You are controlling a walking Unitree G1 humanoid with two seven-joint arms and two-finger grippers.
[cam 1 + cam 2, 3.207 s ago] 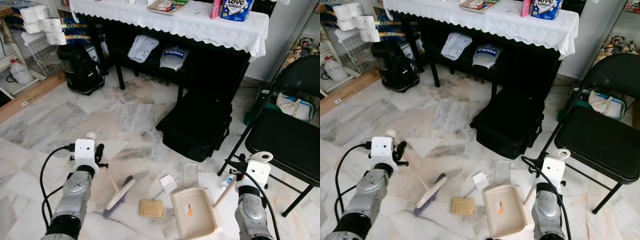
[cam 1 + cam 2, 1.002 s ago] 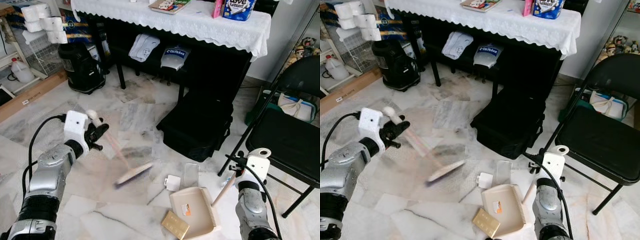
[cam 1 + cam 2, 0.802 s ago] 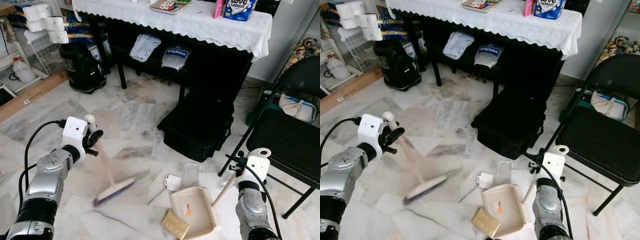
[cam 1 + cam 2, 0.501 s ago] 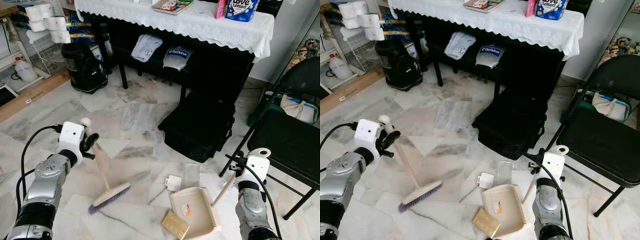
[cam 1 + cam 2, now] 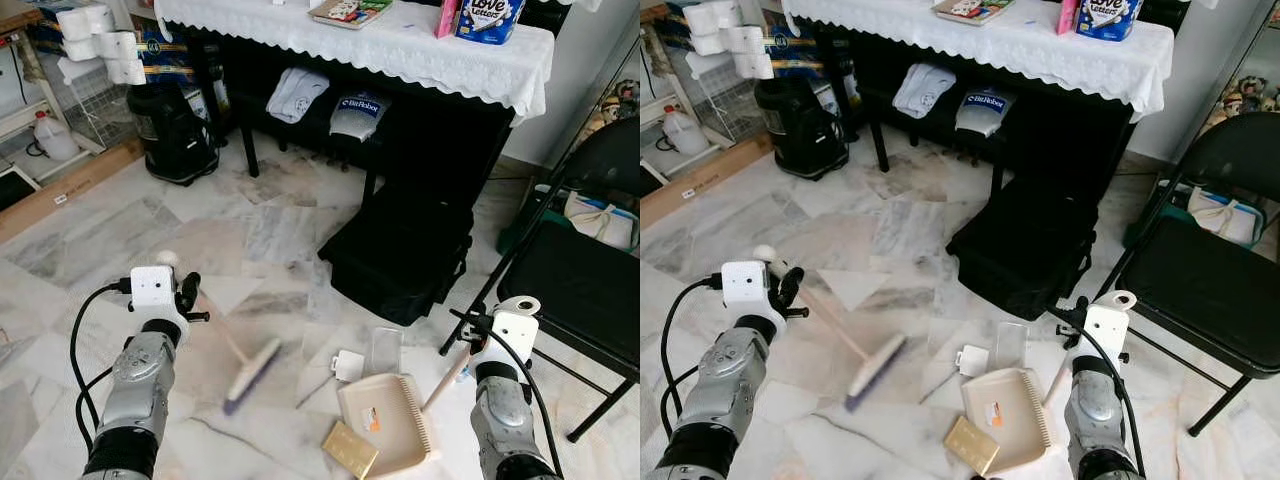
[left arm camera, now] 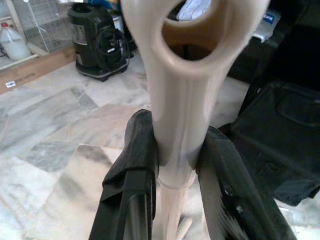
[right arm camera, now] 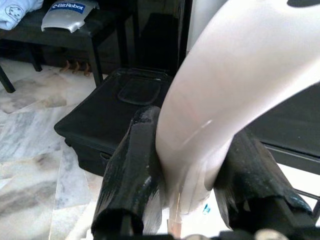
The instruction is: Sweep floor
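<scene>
Marble floor (image 5: pixel 90 235) out in front, and beyond it a worktop (image 5: pixel 400 45) under a white cloth with a black bag (image 5: pixel 395 250) at its foot. A black folding chair (image 5: pixel 1200 270) stands off to the right.

Down to the tools. The dustpan (image 5: pixel 385 415) lies flat on the floor, mouth facing left, its handle angling up to the right pincer (image 7: pixel 186 187), whose fingers (image 7: pixel 132 170) are clamped on that pale grip from both sides. The brush (image 5: pixel 250 372) is blurred, head low at the floor just left of the pan, purple bristles underneath. Its pale handle slants up to the left pincer (image 6: pixel 176 165), closed tight near the loop end.

Now the litter: a tan block (image 5: pixel 350 450) sits at the pan's front lip, a clear flat piece (image 5: pixel 385 350) and a small white card (image 5: pixel 348 365) lie just beyond its far edge, with a thin stick (image 5: pixel 315 390) beside the card.

How will it handle? The brush looks light and rigid, soft bristles, so a hold high on the handle gives reach but little leverage; any twist in the grip would turn the head. The plastic looks smooth, likely slippery. The pan is light too and may skid if bumped, so the right hold needs to pin it down. The scraps look featherweight, and the card could flick away under a hard stroke.
</scene>
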